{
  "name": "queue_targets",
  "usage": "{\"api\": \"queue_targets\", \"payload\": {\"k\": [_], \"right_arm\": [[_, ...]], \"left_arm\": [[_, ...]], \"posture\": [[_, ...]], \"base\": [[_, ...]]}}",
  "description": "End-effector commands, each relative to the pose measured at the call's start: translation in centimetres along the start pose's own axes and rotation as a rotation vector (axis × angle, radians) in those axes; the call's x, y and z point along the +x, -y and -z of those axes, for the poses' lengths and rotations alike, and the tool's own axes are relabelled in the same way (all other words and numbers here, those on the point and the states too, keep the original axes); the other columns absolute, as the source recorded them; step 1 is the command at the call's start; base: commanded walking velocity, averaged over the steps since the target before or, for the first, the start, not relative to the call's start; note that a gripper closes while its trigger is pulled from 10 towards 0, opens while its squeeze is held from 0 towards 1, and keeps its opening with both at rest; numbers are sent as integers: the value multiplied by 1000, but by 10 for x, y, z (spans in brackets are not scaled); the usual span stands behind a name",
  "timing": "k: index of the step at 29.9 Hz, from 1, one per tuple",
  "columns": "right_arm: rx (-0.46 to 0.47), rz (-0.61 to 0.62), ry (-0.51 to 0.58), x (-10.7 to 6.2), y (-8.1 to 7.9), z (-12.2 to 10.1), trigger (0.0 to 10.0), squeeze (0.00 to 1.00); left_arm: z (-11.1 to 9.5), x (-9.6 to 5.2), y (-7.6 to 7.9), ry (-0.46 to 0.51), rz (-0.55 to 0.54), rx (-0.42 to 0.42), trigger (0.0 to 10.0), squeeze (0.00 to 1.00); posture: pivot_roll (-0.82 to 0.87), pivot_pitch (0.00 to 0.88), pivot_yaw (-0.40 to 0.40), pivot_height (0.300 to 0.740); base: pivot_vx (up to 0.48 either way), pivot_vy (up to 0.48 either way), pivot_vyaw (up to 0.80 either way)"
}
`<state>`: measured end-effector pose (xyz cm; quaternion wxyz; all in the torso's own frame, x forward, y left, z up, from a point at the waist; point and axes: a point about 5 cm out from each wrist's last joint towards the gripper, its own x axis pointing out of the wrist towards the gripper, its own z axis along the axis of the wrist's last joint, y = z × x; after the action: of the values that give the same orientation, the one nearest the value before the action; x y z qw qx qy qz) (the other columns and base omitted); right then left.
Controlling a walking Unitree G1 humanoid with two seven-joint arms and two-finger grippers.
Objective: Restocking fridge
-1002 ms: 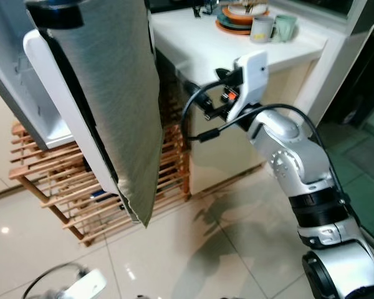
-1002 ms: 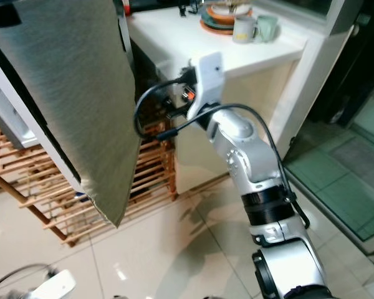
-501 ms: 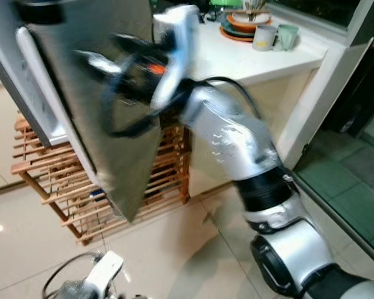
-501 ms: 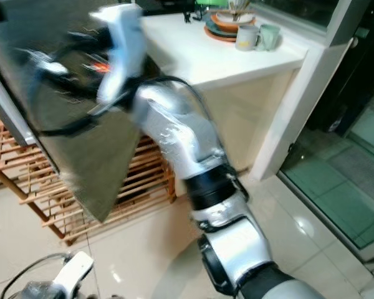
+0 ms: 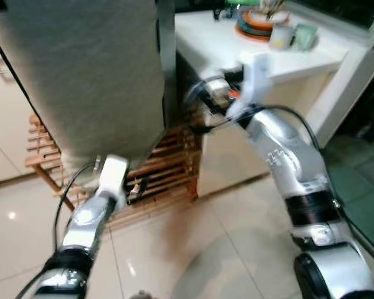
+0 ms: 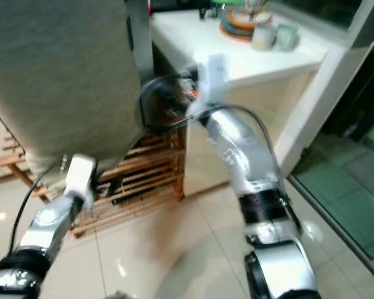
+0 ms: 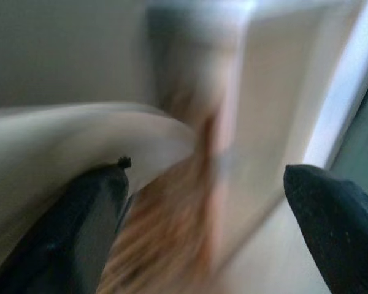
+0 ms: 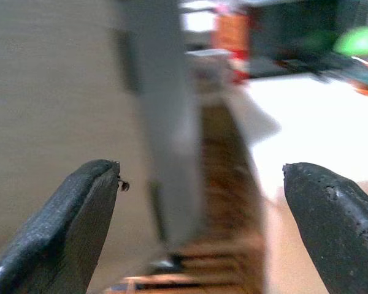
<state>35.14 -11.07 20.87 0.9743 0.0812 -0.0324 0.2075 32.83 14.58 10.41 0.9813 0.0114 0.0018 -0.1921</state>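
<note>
On the left, the left tool (image 7: 202, 202) is raised under the lower edge of the fridge door (image 5: 93, 68), its two fingers spread wide with nothing between them. The grey door hangs tall and upright, its long axis vertical, in front of a wooden rack (image 5: 156, 174) on the floor. Right of the door's edge, the right tool (image 8: 199, 233) (also spread wide and empty) points at that edge from the table (image 5: 237, 50) side, near its corner. The left arm looks nearer the door's free edge, so a push or pull there probably falls to it.
</note>
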Motion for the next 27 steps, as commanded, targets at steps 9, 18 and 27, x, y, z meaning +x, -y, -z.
{"api": "queue_targets", "payload": {"k": [9, 18, 27], "right_arm": [[8, 61, -29, -18, 8, 13, 10000, 761], [-59, -4, -56, -21, 3, 17, 10000, 843], [-31, -34, -42, -13, -6, 19, 10000, 918]], "left_arm": [[-75, 13, 17, 297, -79, -103, 10000, 0], [-81, 6, 52, 304, 54, -24, 10000, 0], [-87, 6, 47, 288, 41, -12, 10000, 0]], "posture": [[-99, 0, 50, 740], [-74, 0, 40, 740], [-59, 0, 57, 740]], "base": [[454, 0, 547], [444, 0, 503], [447, 0, 499]]}}
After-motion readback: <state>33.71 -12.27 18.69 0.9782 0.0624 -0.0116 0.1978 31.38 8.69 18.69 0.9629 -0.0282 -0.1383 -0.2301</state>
